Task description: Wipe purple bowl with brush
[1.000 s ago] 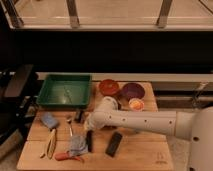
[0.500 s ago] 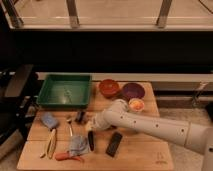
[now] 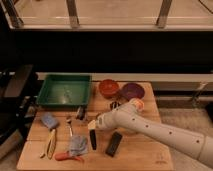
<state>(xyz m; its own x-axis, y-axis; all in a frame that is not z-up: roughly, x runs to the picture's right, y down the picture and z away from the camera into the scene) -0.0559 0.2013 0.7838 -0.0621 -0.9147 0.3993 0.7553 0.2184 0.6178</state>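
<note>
The purple bowl (image 3: 132,91) sits at the back right of the wooden table, beside the red-orange bowl (image 3: 108,88). The brush (image 3: 93,140) is a slim black stick held in my gripper above the table near the front middle, pointing down. My gripper (image 3: 92,125) is at the end of the white arm that reaches in from the lower right. It sits right over the brush's top end, well to the front left of the purple bowl. The contact between gripper and brush is visible.
A green tray (image 3: 64,92) stands at the back left. A wide black block (image 3: 114,143) lies just right of the brush. A grey cloth (image 3: 77,145), a red tool (image 3: 69,157), a yellow-handled tool (image 3: 50,144), a fork (image 3: 70,126) and a blue object (image 3: 49,120) lie to the left. A small orange cup (image 3: 138,104) stands near the arm.
The gripper has risen slightly, and the arm's rear part has swung down and to the right. The objects on the table have not moved.
</note>
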